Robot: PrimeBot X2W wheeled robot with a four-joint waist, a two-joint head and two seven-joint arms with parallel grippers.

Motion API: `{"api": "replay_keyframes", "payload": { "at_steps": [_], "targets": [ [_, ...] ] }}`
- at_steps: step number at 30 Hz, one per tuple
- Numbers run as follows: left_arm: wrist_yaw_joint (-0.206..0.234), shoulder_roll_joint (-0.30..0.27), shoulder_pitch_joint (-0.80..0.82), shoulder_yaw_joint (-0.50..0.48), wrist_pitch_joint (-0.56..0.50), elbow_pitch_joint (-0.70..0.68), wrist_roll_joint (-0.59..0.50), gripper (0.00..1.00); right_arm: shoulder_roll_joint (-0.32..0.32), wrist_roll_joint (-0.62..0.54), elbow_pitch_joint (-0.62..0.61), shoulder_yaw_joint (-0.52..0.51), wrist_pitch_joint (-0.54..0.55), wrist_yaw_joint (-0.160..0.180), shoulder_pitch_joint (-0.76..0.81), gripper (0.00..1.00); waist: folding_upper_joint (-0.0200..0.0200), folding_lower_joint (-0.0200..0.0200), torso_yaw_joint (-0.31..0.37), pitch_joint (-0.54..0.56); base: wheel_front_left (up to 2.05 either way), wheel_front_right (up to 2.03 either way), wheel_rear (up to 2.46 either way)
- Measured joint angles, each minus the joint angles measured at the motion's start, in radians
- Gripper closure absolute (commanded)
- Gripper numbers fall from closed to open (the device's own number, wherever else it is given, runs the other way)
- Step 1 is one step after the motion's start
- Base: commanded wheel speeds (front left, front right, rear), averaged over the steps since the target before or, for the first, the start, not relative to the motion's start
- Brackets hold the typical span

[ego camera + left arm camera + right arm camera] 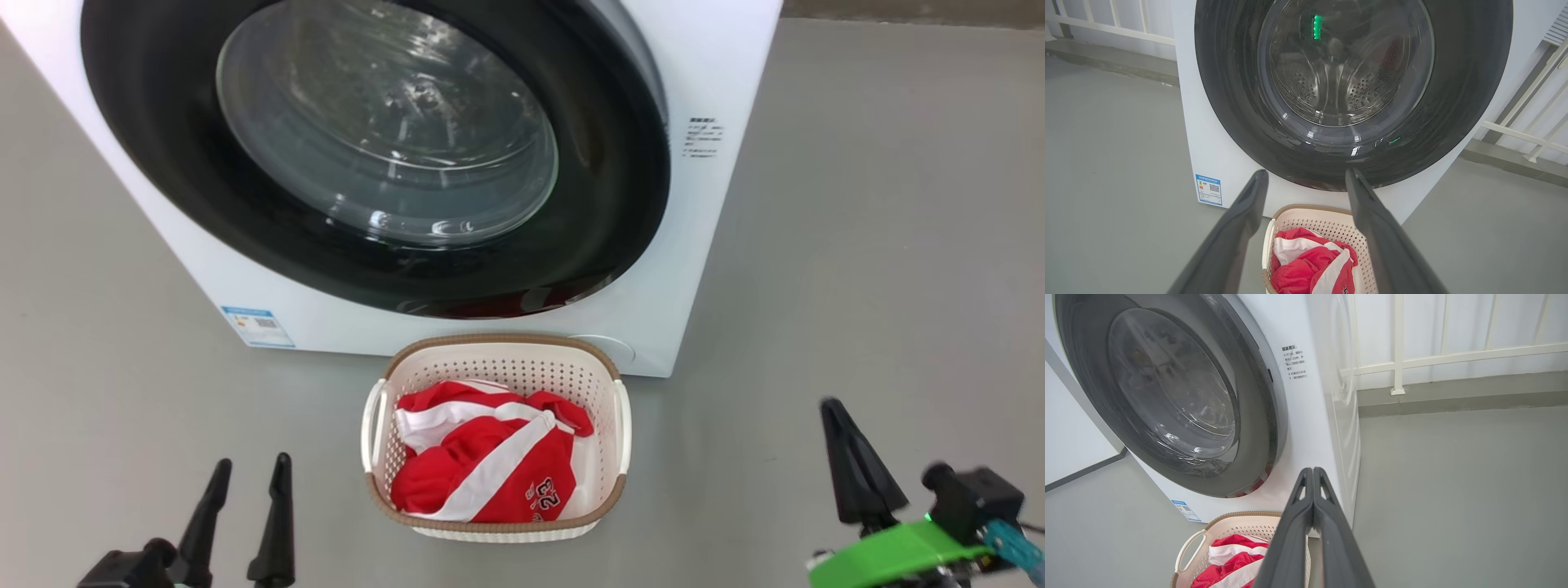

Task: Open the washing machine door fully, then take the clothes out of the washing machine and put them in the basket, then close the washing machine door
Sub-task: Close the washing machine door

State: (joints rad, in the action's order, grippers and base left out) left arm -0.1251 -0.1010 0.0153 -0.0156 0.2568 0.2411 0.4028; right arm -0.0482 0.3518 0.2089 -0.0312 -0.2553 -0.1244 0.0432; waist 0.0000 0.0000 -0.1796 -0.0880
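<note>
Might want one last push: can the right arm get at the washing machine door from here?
Probably yes: nothing stands between the right gripper, jaws shut, and the washing machine door; the basket sits lower, aside.

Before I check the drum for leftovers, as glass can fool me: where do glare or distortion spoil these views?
Head view: white highlights streak the washing machine door, hiding what's behind. Left wrist view: a green reflection sits on the glass, yet the perforated drum reads clearly. Right wrist view: reflections cloud the glass; the wide lens bows the washing machine.
</note>
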Motion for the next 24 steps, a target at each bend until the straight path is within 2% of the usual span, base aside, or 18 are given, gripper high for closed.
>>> {"api": "replay_keyframes", "payload": {
  "at_steps": [13, 24],
  "targets": [
    [0.0, 0.032, 0.007, 0.027, 0.0, -0.009, 0.0, 0.0, -0.019, 0.018, 0.062, 0.106, 0.0, 0.0, -0.235, 1.0, 0.0, 0.0, -0.077, -0.044, 0.0, 0.0, 0.0],
    [0.0, 0.053, 0.055, 0.06, 0.0, -0.022, 0.001, 0.0, -0.051, 0.027, 0.134, 0.114, 0.0, 0.0, -0.418, 1.0, 0.0, 0.0, -0.14, -0.107, 0.0, 0.0, 0.0]
  ]
}}
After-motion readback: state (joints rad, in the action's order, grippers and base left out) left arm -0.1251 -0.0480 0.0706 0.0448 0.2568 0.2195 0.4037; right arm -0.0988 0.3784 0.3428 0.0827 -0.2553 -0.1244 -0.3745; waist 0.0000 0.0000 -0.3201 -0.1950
